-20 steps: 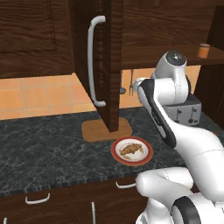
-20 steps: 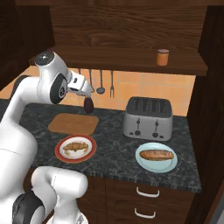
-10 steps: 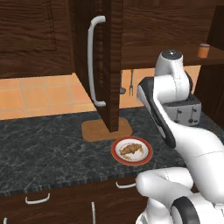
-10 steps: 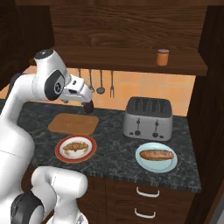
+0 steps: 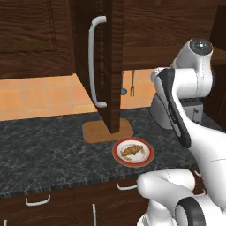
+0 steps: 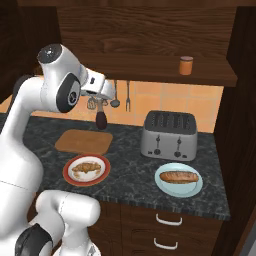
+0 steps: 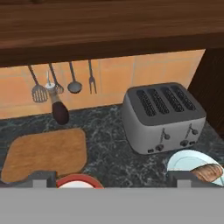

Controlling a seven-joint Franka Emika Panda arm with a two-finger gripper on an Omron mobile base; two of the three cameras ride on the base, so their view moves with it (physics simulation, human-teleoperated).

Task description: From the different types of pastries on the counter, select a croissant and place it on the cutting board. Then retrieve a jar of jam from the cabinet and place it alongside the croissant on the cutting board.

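Note:
The croissant (image 5: 132, 151) (image 6: 87, 167) lies on a red-rimmed white plate (image 5: 148, 156) at the counter's front. Just behind it sits the bare wooden cutting board (image 5: 99, 132) (image 6: 84, 141) (image 7: 46, 153). The jar of jam (image 6: 186, 65) stands on the cabinet shelf at upper right. The cabinet door (image 5: 115, 66) hangs open with its white bar handle (image 5: 93, 62). My gripper (image 6: 106, 92) (image 7: 118, 178) hovers open and empty above the board's back edge, well left of and below the jar. The other pastry, a long roll (image 6: 179, 176) (image 7: 208, 171), rests on a pale blue plate.
A silver toaster (image 6: 168, 134) (image 7: 162, 116) stands on the dark counter (image 5: 48, 150) right of the board. A dark bottle stands behind the board. Utensils (image 7: 74, 83) hang on the tiled wall. The open door juts out over the board.
The hand has risen from just above the dark bottle and tipped up toward the shelf. Its jaws have stayed open. Nothing on the counter moved.

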